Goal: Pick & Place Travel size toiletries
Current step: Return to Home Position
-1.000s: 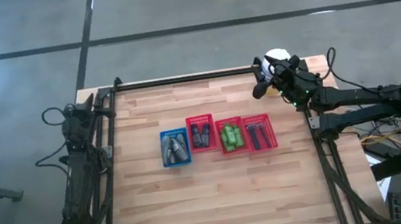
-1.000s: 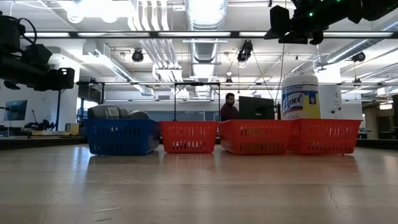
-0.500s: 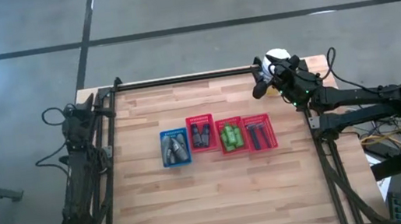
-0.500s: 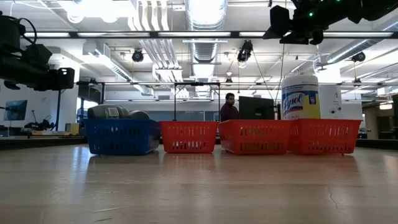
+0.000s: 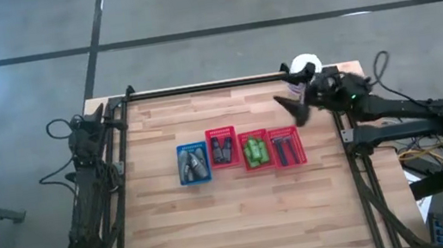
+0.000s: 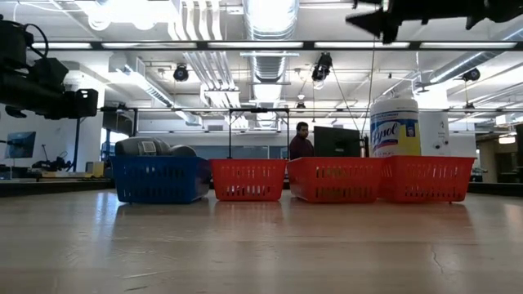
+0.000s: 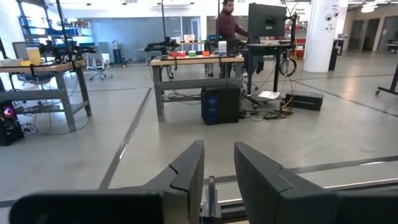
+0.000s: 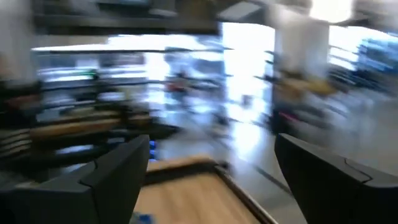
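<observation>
The toiletries lay sorted in four trays in a row mid-counter (image 5: pixel 218 220): grey bottles (image 5: pixel 193 164) in the blue tray (image 5: pixel 181 166), dark packs (image 5: pixel 223 149) in the left red tray (image 5: pixel 210 150), green bottles (image 5: pixel 254 151) in the middle red tray (image 5: pixel 243 152), and razors (image 5: pixel 285 146) in the right red tray (image 5: pixel 301 146). The right gripper (image 5: pixel 293 109) hung high over the counter's far right part near the white-capped jar (image 5: pixel 304 65), its fingers (image 8: pixel 118 174) wide apart and empty. The left gripper (image 7: pixel 217 152) sat at the counter's left edge, fingers a narrow gap apart, holding nothing.
</observation>
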Action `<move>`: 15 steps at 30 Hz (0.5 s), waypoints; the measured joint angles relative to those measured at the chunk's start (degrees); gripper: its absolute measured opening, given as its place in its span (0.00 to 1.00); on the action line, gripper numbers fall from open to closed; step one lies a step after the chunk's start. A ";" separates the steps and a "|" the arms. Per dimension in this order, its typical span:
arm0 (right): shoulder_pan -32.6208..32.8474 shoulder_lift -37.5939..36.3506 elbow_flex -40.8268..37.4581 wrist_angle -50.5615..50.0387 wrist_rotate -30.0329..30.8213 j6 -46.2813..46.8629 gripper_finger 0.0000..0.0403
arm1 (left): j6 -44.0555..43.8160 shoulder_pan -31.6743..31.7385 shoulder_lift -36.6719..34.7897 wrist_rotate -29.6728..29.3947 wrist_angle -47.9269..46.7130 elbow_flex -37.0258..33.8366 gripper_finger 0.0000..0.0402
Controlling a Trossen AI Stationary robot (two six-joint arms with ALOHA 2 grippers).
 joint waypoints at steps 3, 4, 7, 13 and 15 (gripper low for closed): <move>-7.21 -4.54 -0.02 -0.15 -21.59 -3.48 0.83 | 0.00 0.00 0.02 0.00 0.05 0.00 0.23; -10.20 -6.55 -0.02 -0.22 -26.45 -4.04 0.82 | 0.00 0.00 0.02 0.02 0.10 0.00 0.23; -19.19 -13.34 0.00 -3.43 -31.15 -4.22 0.81 | 0.00 0.00 0.02 0.02 0.24 0.00 0.23; -34.24 -27.75 0.00 -11.71 -29.47 -10.49 0.84 | 0.00 0.00 0.02 0.01 0.29 -0.02 0.23; -38.34 -31.60 0.11 -13.52 -27.10 -12.48 0.86 | 0.00 0.00 0.02 0.02 0.31 -0.02 0.23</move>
